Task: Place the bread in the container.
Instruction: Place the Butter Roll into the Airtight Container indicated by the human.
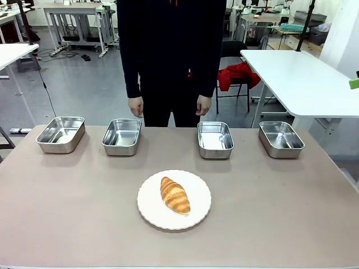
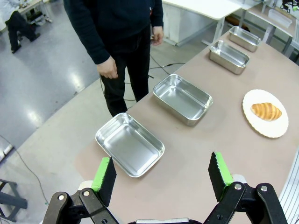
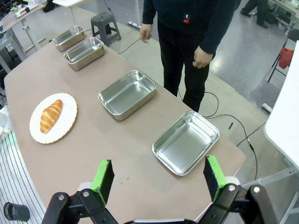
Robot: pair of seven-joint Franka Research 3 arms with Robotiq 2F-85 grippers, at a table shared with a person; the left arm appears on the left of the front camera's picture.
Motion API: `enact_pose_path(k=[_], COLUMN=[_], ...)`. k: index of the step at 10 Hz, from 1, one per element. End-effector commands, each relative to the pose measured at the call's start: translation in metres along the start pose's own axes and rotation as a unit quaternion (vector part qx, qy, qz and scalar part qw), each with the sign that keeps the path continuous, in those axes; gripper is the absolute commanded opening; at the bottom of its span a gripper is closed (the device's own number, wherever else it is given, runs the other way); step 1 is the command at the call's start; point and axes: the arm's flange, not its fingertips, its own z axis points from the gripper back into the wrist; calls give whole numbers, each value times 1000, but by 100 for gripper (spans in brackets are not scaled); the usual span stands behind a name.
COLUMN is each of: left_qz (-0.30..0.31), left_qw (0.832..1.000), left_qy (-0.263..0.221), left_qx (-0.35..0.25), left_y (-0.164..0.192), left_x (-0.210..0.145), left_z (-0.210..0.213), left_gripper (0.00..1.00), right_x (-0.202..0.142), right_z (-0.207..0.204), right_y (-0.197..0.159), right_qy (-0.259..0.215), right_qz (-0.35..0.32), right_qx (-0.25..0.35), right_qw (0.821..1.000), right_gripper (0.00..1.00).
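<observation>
The bread (image 1: 175, 195), a golden-brown croissant, lies on a round white plate (image 1: 150, 212) in the middle of the table. Behind it, near the far edge, several identical shiny steel containers stand in a row (image 1: 60, 134) (image 1: 122, 136) (image 1: 215, 139) (image 1: 281, 138), all empty. In the left wrist view my left gripper (image 2: 162, 173) hangs open high above the table's end, short of the nearest container (image 2: 130, 144), with the bread (image 2: 266, 111) far off. In the right wrist view my right gripper (image 3: 158, 173) is open too, short of the nearest container (image 3: 185, 142), the bread (image 3: 51, 115) off to its left.
A person in dark clothes stands at the far edge with both hands (image 1: 135, 106) (image 1: 203, 105) hanging by their sides. The brown table (image 1: 67, 213) has bare room around the plate. A white table (image 1: 303, 78) stands behind at the right.
</observation>
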Motion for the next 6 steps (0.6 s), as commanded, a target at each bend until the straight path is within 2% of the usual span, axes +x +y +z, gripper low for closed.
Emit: enact_pose_path(k=[1, 6], left_qz=[-1, -1], left_qw=[1000, 1000], left_qy=[0, 0], left_qx=[1, 1], left_y=[0, 0], left_x=[0, 0], left_z=[1, 1], left_gripper=[100, 100], right_x=[1, 1], right_z=[0, 0], right_y=[0, 0], right_qy=[-8, -8], right_qz=[2, 2], right_qx=[3, 3], right_qw=[1000, 1000], right_gripper=[100, 100])
